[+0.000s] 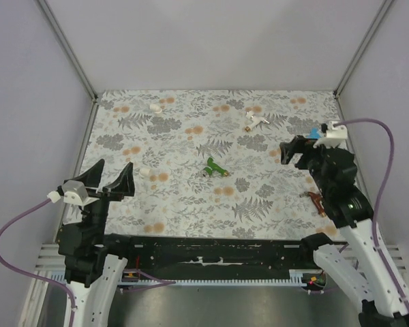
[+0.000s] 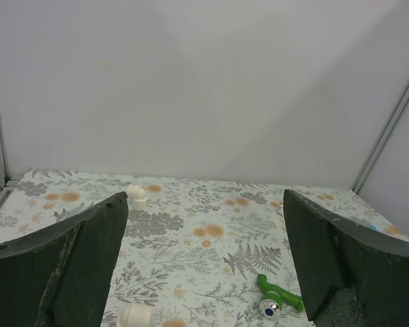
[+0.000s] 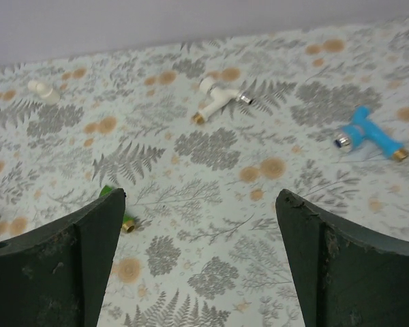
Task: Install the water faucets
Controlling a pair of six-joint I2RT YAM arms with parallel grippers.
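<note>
Both claws gape wide, holding nothing: left gripper [image 1: 111, 174] at 9 o'clock, right gripper [image 3: 199, 195] at 3 — white faucet [image 1: 258, 120] at 1, green faucet [image 1: 215, 167] mid-table.

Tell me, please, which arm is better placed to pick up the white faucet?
Probably the right arm: its open jaws face the white faucet, which lies ahead in its wrist view, near the middle. The left arm sits near left, closer to the green faucet.
</note>
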